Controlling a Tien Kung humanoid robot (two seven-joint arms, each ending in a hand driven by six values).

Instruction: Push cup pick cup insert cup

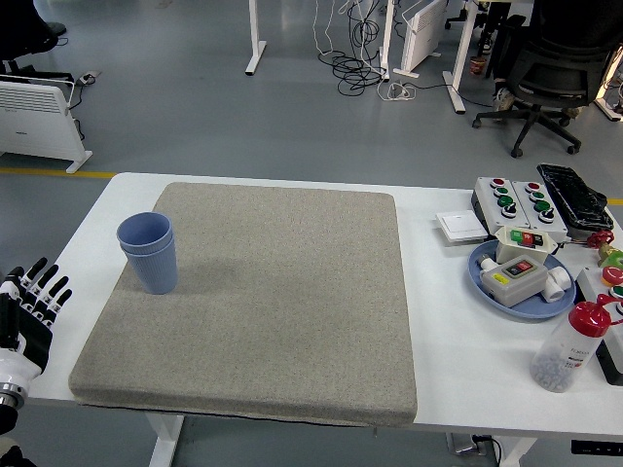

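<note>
Standing upright near the left edge of the grey mat (263, 292), the blue cups (149, 252) already appear nested: a second rim shows just below the top one, so you seem to be looking at one cup seated inside another. Judge from that whether the insert is done before you move anything; from this view it looks finished, and the sensible step is to keep clear of the stack.

Your left hand (27, 311) sits low at the picture's left edge, off the table's near-left corner and well apart from the cups, its fingers spread and holding nothing. Your right hand is not in view.

If you do need to go back in, bring the left hand over the mat's left edge at cup-wall height, not from above, since the stack is tall and light-looking and a knock at the rim would likely tip it. Close on the lower, outer cup so that the inner one stays seated. Keep the fingers open until they are on both sides of the wall.

The mat around the stack is bare, so nothing crowds you there. The clutter lies far to the right on the white table (458, 321): a blue plate (482, 275) with switch boxes, button panels (513, 196) behind it, and a red-capped bottle (569, 347) near the front edge.
</note>
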